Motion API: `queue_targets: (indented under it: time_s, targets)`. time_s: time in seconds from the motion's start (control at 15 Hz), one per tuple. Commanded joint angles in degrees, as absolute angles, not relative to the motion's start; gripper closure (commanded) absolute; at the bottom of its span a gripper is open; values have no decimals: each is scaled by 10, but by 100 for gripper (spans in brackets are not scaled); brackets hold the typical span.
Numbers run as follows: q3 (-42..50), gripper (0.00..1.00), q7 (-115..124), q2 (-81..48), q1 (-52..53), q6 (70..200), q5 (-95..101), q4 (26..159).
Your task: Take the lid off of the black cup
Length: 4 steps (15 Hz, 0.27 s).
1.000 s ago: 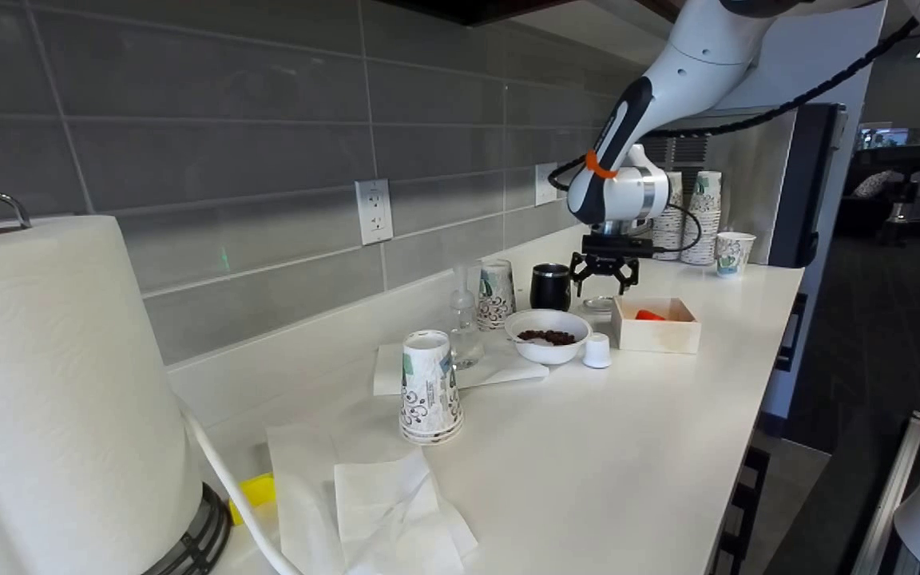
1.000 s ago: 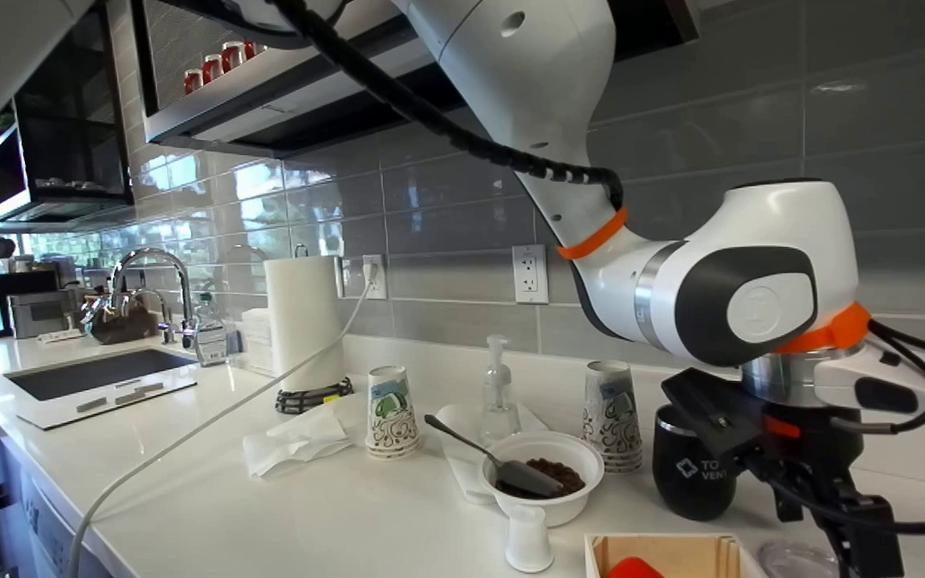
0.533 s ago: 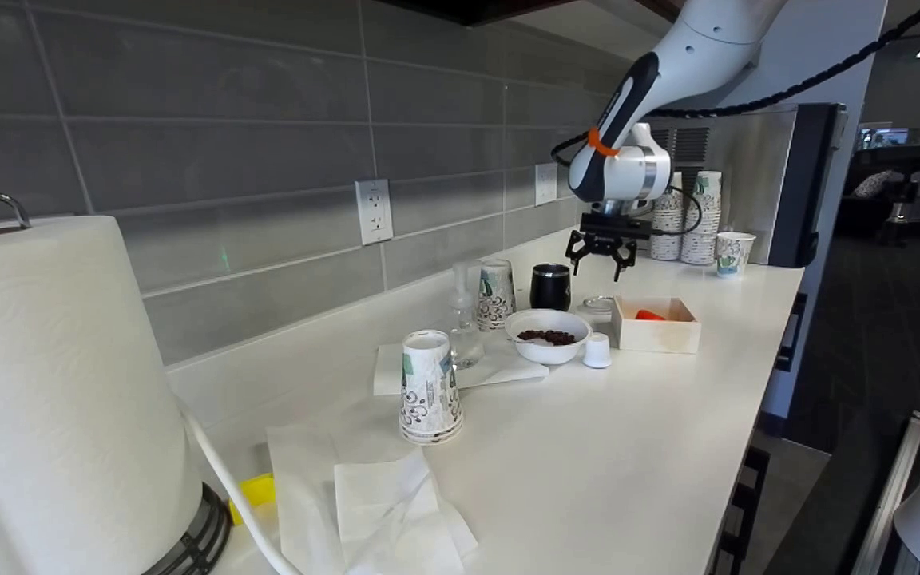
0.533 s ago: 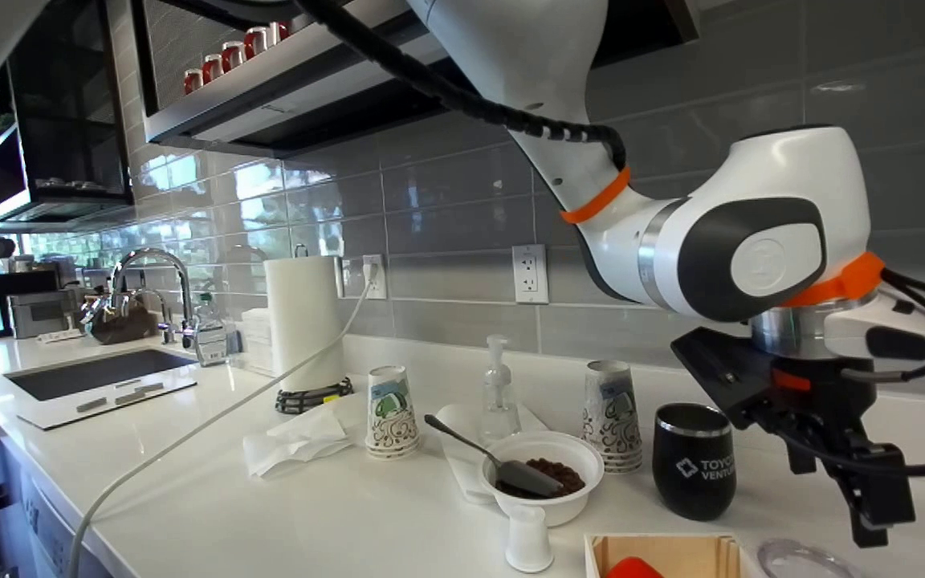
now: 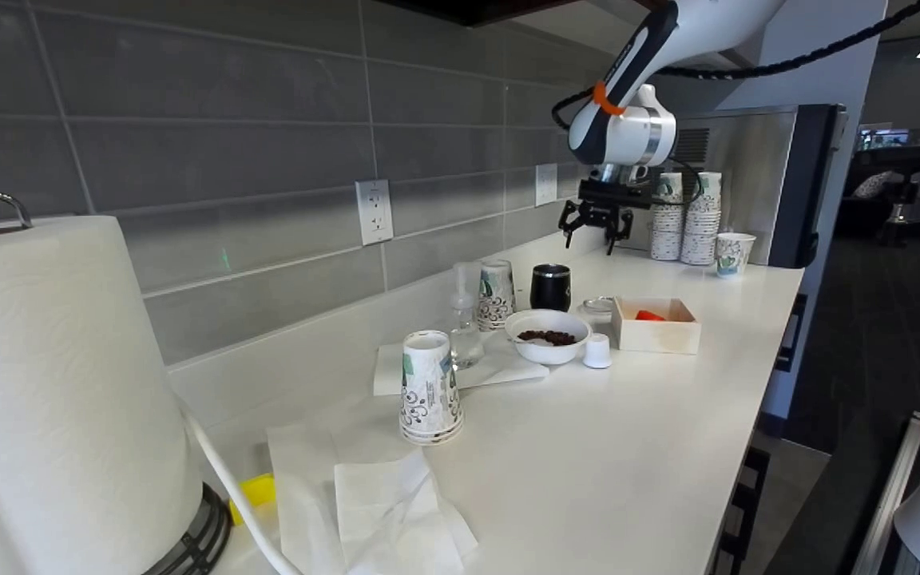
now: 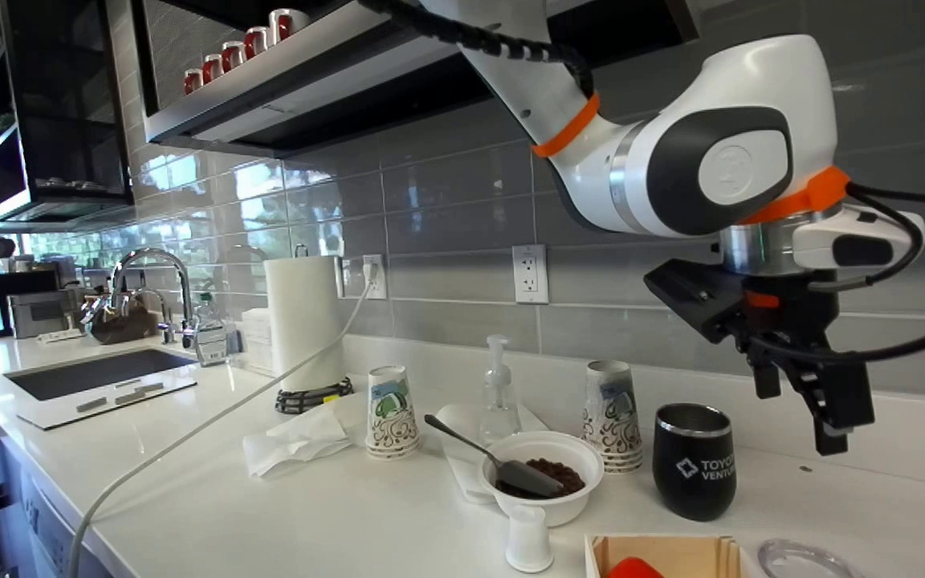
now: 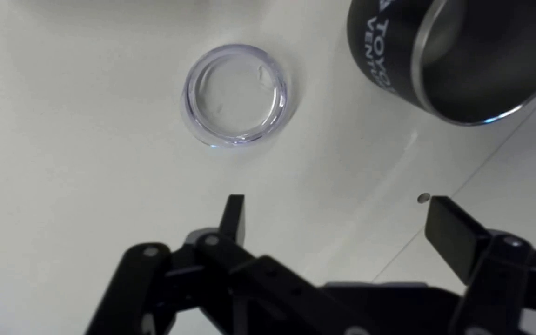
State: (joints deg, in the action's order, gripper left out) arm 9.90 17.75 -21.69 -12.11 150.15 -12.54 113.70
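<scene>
The black cup [image 5: 550, 289] stands upright on the white counter, also in an exterior view [image 6: 694, 466]. Its silver rim shows and its mouth is uncovered; its dark inside shows in the wrist view [image 7: 482, 56]. The lid is a clear round cap, not dark. It lies flat on the counter beside the cup in the wrist view [image 7: 235, 95] and in both exterior views [image 5: 598, 304] [image 6: 801, 558]. My gripper [image 5: 589, 241] is open and empty, well above the counter, apart from cup and lid. Its spread fingers show in an exterior view [image 6: 800, 417] and the wrist view [image 7: 335, 204].
A wooden box [image 5: 656, 339] with a red thing stands by the lid. A white bowl [image 6: 543, 514] with a spatula, a small white cup [image 6: 528, 538], upturned patterned cups [image 6: 611, 417] and a soap bottle [image 6: 499, 393] stand near the black cup. The tiled wall is behind.
My gripper has risen away from the counter, above and beside the black cup and lid. It stays open and empty. The cup and lid have not moved.
</scene>
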Motion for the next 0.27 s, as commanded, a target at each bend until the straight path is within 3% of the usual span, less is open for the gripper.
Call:
queue_targets:
  time_s: [0.0, 0.2]
  targets:
    - [100, 0, 164, -156, -111, 1484, -125, 1181]
    - [100, 0, 165, -138, -106, 1479, -124, 1196]
